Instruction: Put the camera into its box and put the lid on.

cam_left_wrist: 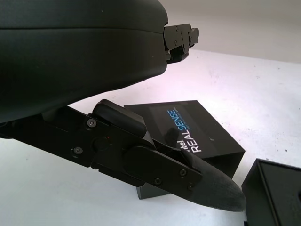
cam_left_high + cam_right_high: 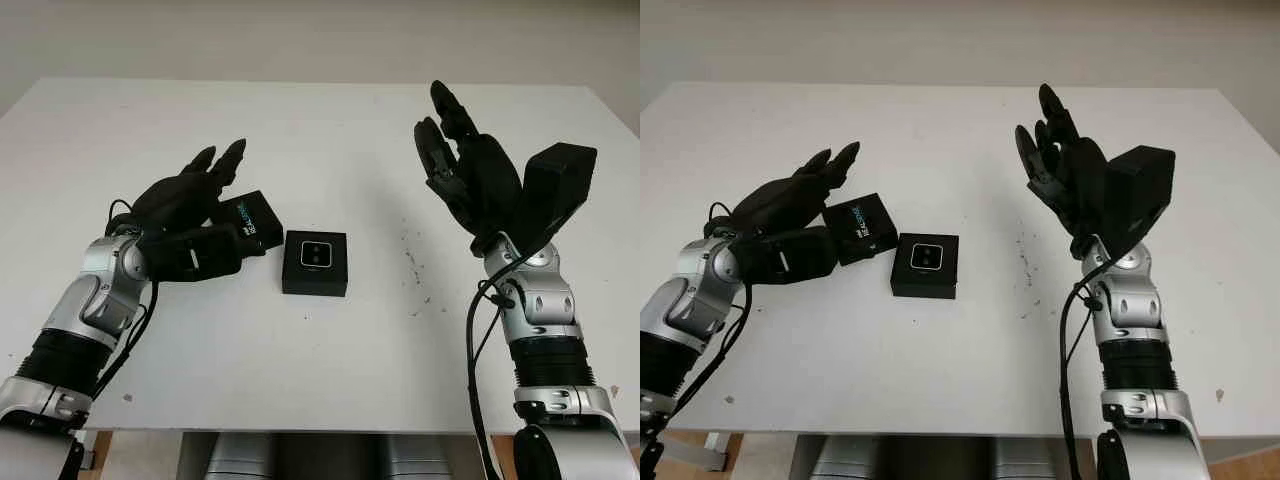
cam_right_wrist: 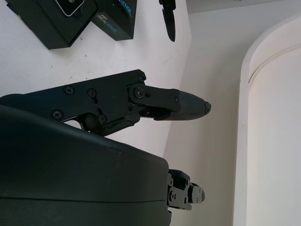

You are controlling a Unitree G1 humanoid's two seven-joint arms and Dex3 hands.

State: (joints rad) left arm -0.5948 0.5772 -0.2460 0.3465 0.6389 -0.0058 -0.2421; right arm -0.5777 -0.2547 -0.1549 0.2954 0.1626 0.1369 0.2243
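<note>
Two black pieces sit near the middle of the white tabletop [image 2: 330,380]: the open box [image 2: 315,263] with the camera [image 2: 317,254] inside, and just beside it the lid [image 2: 250,222], at which the empty left robot hand [image 2: 190,215] is, while the right robot hand [image 2: 470,175] is raised, open, well apart.

On the table [image 2: 320,360], the box [image 2: 315,263] with the camera [image 2: 316,254] in it sits centre frame, the lid [image 2: 250,222] just beside it to the upper left.
</note>
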